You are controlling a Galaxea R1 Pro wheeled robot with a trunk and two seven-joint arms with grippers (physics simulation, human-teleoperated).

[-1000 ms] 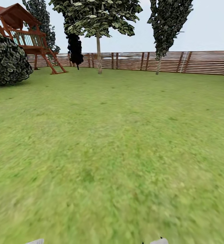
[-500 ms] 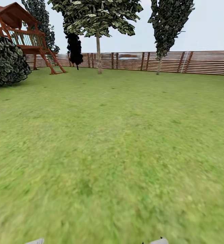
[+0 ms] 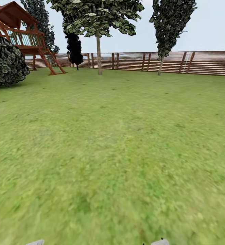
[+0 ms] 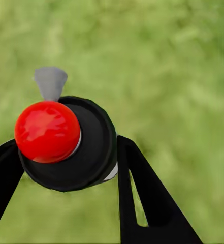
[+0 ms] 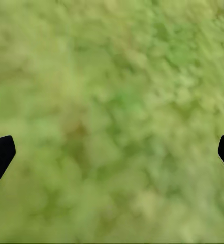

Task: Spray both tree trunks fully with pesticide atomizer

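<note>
From the head camera I look over the wide green lawn point(image 3: 119, 153) of the garden, which ends at the brown slat fence point(image 3: 167, 63) far ahead. Before the fence stand two trees with pale bare trunks: the one more to the left point(image 3: 99, 20) has a broad crown of light-green blocky leaves and its trunk point(image 3: 99, 54) rises straight from the grass; the second tree point(image 3: 170, 23) is to the right of it, with a narrower crown and a thin trunk point(image 3: 160, 66) just before the fence. Both are well apart from me. At the far left there is a red-brown wooden play tower point(image 3: 22, 37) with a ladder, and beside it a big round dark bush point(image 3: 5, 63). In the left wrist camera my left gripper point(image 4: 66, 152) pinches the pesticide atomizer point(image 4: 76, 147): the black fingers point(image 4: 142, 198) press on both sides of the dark round bottle, its red top point(image 4: 47, 131) faces the camera, and a small grey nozzle point(image 4: 50, 83) sticks out beyond it, all above the grass. In the right wrist camera my right gripper point(image 5: 112, 152) is spread wide, with only the two black fingertips point(image 5: 0, 155) at the edges of the view and blurred grass point(image 5: 117, 101) between them.
</note>
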